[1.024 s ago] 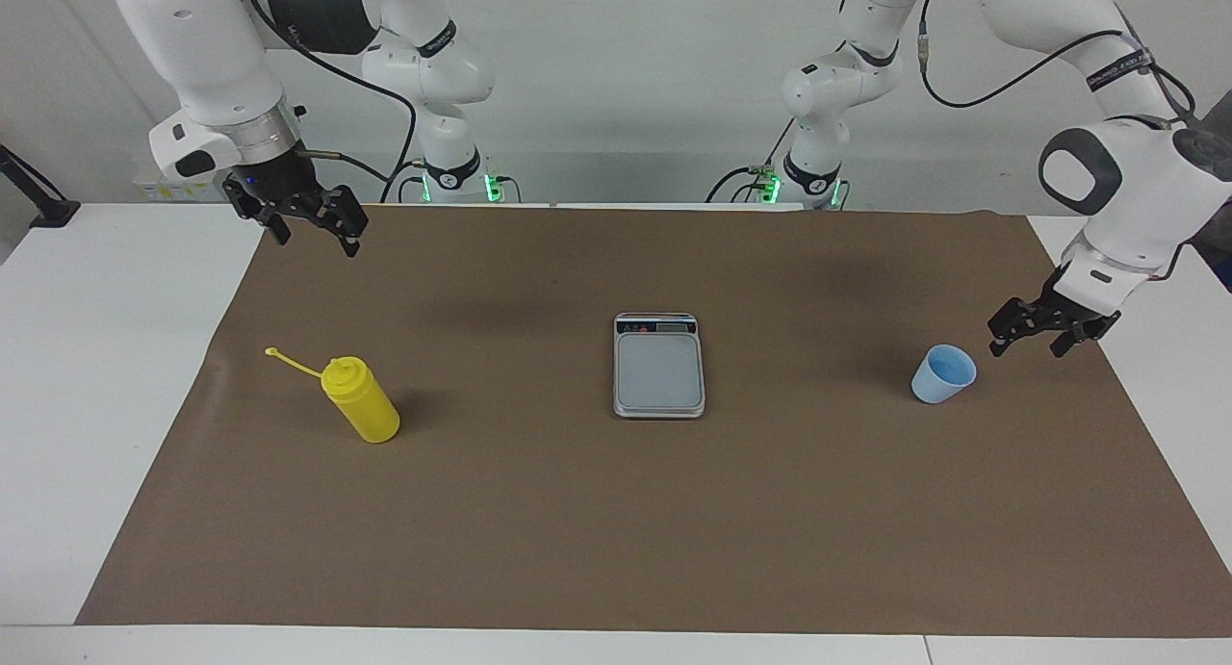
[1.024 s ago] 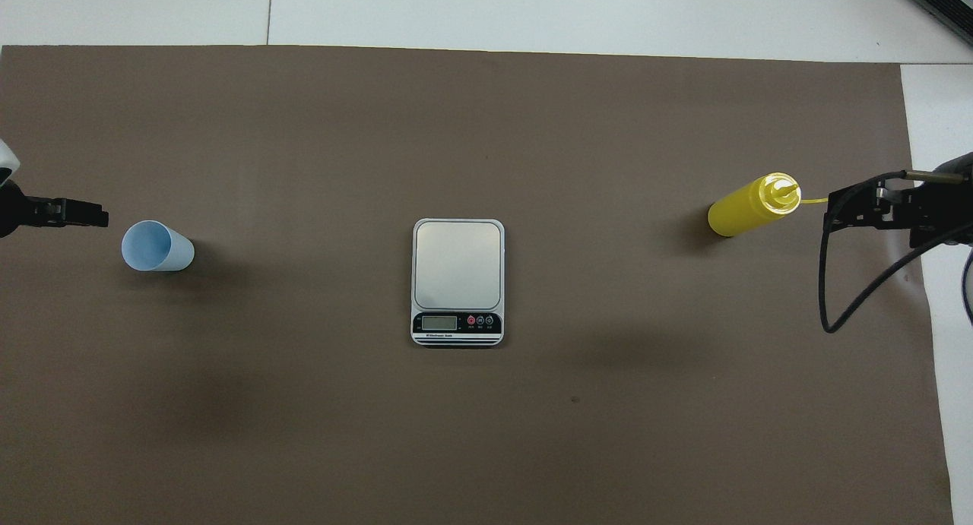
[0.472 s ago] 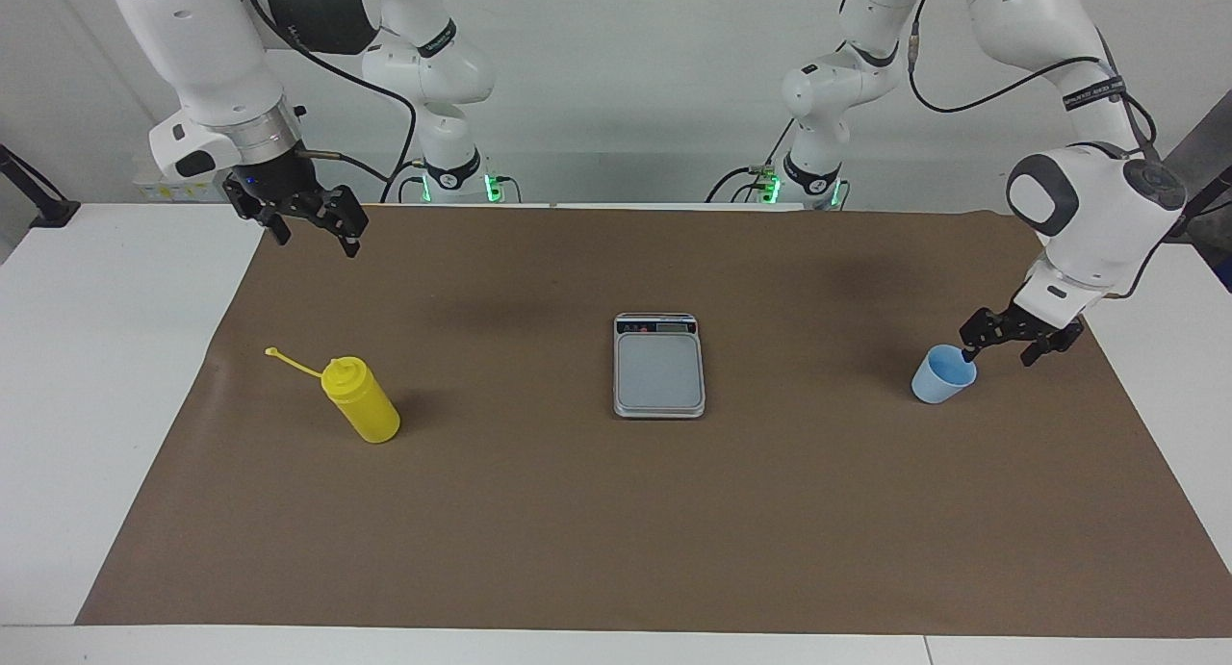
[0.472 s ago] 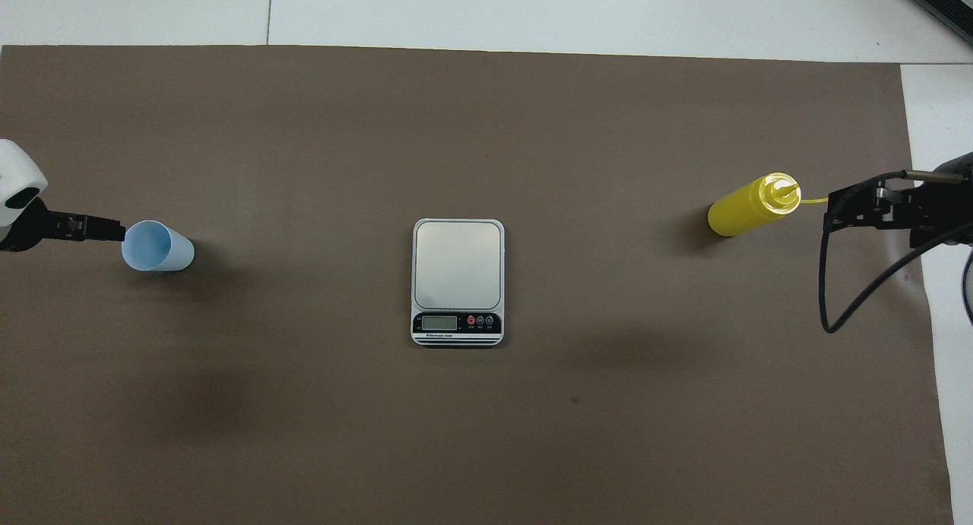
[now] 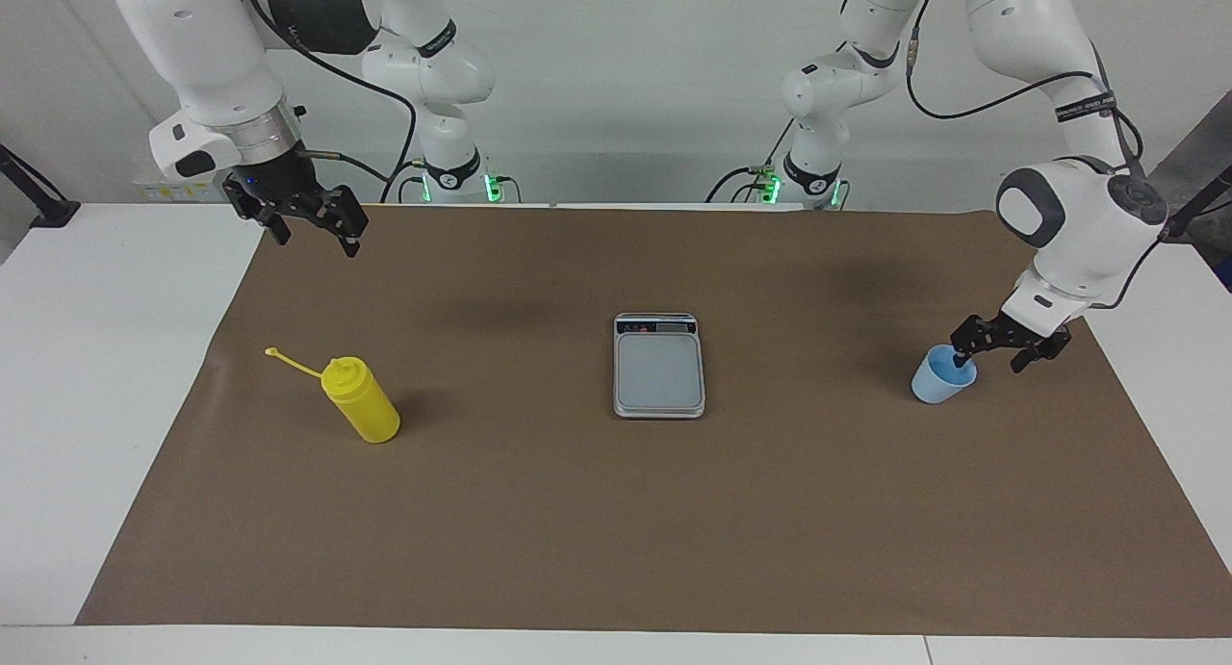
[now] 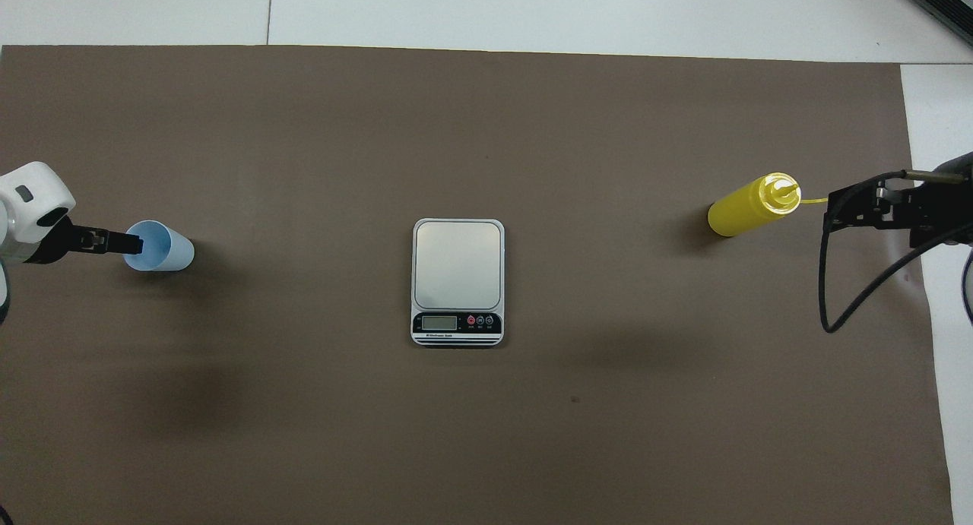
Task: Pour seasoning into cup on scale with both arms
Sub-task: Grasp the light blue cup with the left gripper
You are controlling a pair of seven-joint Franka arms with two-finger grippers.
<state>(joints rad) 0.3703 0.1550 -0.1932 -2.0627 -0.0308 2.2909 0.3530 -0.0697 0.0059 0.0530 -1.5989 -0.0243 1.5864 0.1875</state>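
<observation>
At the light-blue cup (image 5: 942, 375), my left jaws (image 5: 991, 343) stand spread over its rim; I should pinch the wall gently, lift straight, and carry it to the scale (image 5: 658, 365). My right jaws (image 5: 308, 220), also spread, wait.

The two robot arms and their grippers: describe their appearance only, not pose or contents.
Both arms are glossy white rounded segments with dark grey joint sections. Loose black cables run along each. The left arm carries a black band with white lettering; the right arm has a silver metal ring at its wrist. Green lights glow at both bases. The left gripper and the right gripper are black linkage assemblies with slim jaws.
</observation>
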